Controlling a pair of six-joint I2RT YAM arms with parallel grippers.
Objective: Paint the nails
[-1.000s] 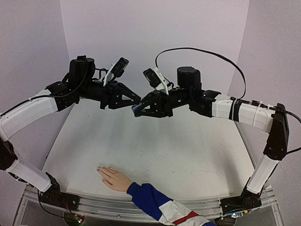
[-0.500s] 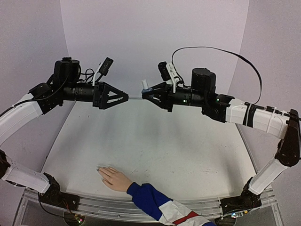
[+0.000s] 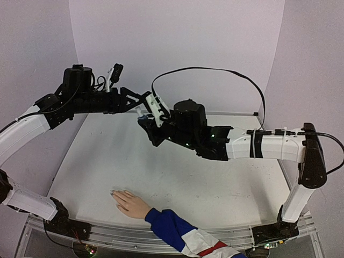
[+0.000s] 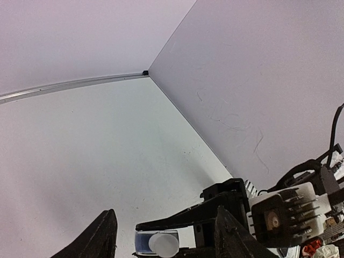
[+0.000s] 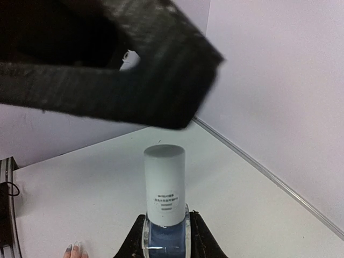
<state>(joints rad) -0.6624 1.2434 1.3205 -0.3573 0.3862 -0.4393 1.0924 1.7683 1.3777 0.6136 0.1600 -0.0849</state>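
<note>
A pale hand with a blue, white and red sleeve lies flat at the table's near edge. Its nails are tiny; two fingertips show at the bottom left of the right wrist view. My right gripper is shut on the small blue bottle, whose white cap points up at my left gripper. My left gripper is open, high above the far table, its fingers either side of the cap and apart from it.
The white table is walled by pale panels at the back and both sides. A black cable arches over the right arm. One left finger fills the top of the right wrist view.
My right gripper has swung left and down with the bottle, bringing the cap up to my left gripper. The left gripper has opened. The hand has not moved.
</note>
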